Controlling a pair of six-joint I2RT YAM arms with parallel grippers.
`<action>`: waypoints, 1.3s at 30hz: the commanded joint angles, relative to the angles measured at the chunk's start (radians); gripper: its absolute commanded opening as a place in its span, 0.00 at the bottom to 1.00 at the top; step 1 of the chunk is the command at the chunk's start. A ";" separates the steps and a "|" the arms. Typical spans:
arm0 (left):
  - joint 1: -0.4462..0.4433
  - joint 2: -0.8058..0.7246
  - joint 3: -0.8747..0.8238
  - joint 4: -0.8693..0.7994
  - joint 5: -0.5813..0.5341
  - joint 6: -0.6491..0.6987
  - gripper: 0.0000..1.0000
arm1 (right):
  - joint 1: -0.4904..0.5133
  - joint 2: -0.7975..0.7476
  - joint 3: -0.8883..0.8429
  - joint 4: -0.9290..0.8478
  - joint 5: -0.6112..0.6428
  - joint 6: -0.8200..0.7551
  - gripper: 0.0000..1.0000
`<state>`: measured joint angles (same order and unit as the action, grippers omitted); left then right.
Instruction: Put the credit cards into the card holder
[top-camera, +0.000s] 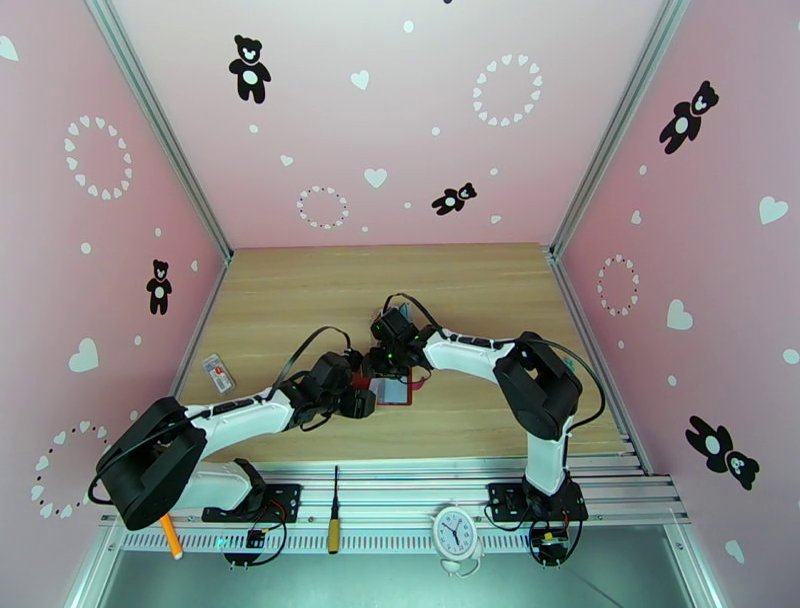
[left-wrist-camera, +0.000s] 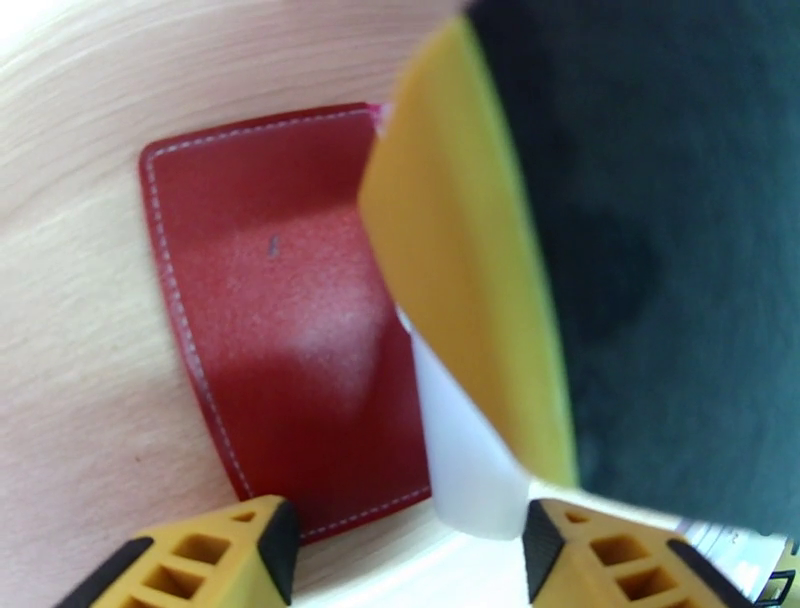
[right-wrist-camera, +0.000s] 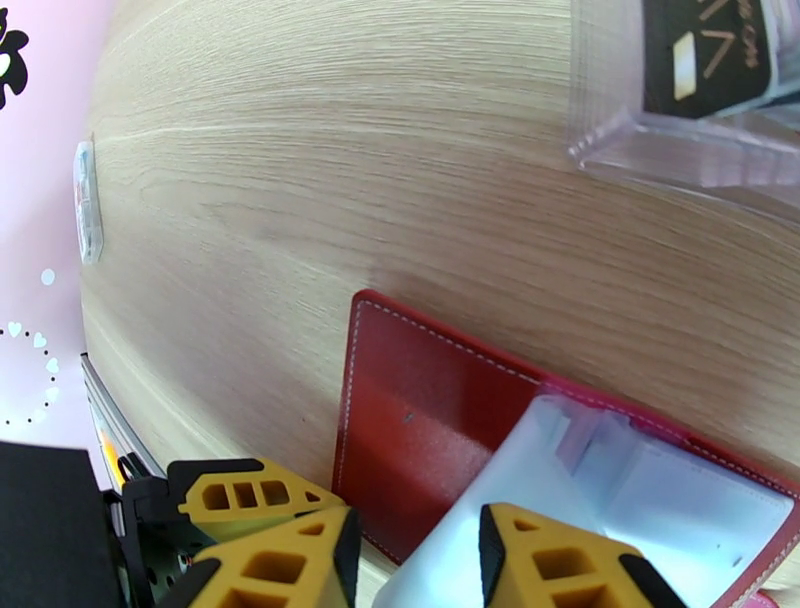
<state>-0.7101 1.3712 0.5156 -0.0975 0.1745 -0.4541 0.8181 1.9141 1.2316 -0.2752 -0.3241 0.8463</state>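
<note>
The left gripper (top-camera: 357, 402) and right gripper (top-camera: 398, 362) meet over the open red card holder (top-camera: 392, 391), mid-table (top-camera: 300, 290).

At the left wrist, the left gripper (left-wrist-camera: 410, 530) is spread wide above the card holder (left-wrist-camera: 270, 320), which lies flat.

At the right wrist, the right gripper (right-wrist-camera: 415, 530) stands slightly apart around a pale pocket leaf (right-wrist-camera: 450, 490). Whether it pinches the leaf, I can't tell. Beyond the card holder (right-wrist-camera: 420, 430), a black card (right-wrist-camera: 708, 50) sits in a clear rack (right-wrist-camera: 640, 150).

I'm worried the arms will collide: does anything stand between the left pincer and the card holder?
Yes. The right pincer hangs over the card holder at its pocket side, one yellow finger crossing ahead of the left pincer. The holder's red cover half lies unobstructed.
</note>
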 joint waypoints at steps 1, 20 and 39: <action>-0.006 0.023 0.022 -0.031 -0.024 0.012 0.57 | 0.007 0.020 0.030 -0.005 -0.007 0.002 0.39; -0.006 -0.021 0.012 -0.039 -0.053 0.014 0.46 | -0.003 -0.075 0.096 -0.087 0.025 -0.036 0.40; -0.006 -0.099 -0.008 -0.062 -0.126 0.012 0.43 | -0.014 -0.124 0.055 -0.095 0.032 -0.042 0.41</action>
<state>-0.7105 1.3052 0.5205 -0.1356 0.0849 -0.4519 0.8074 1.8286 1.2903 -0.3714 -0.2893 0.8082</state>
